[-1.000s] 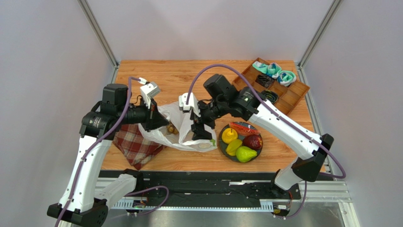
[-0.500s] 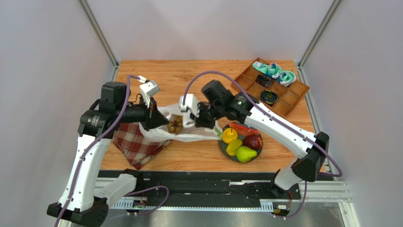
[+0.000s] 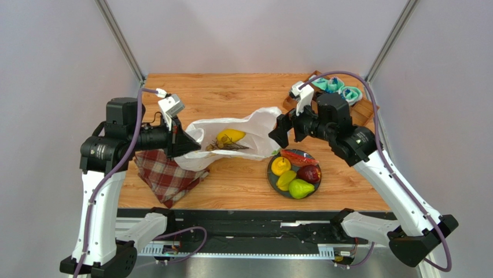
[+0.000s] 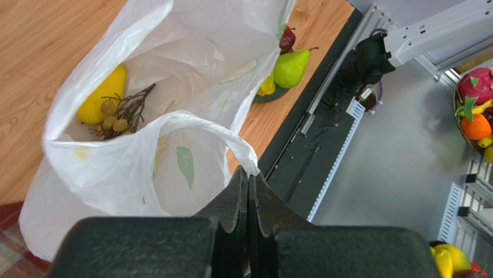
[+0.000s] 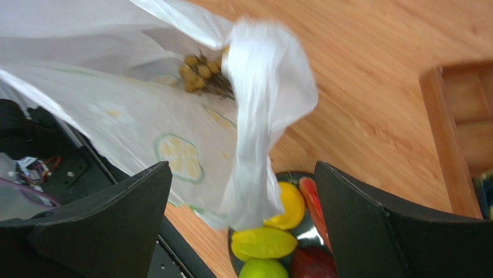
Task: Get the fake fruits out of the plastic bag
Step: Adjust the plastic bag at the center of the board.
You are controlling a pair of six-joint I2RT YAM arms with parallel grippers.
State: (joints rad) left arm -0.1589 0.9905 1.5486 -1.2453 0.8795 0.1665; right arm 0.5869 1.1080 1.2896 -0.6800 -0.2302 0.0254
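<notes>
Mango point(image 3: 230, 136) and grapes point(image 3: 225, 146) are still lying inside the bag point(image 3: 257, 124), as the right claw point(image 3: 279, 131) is hanging just beside it, spread wide and empty after letting go, while the left claw point(image 3: 186, 143) is keeping its handle point(image 4: 231, 134) pinched tight, so two fruits are remaining.

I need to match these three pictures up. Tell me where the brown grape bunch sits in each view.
Top external: grape bunch left of centre, inside the plastic bag, just below the yellow mango.
Left wrist: grape bunch upper left, inside the bag, beside the mango.
Right wrist: grape bunch top centre, at the bag's opening.
Shared landmark: the plastic bag holding it.
</notes>
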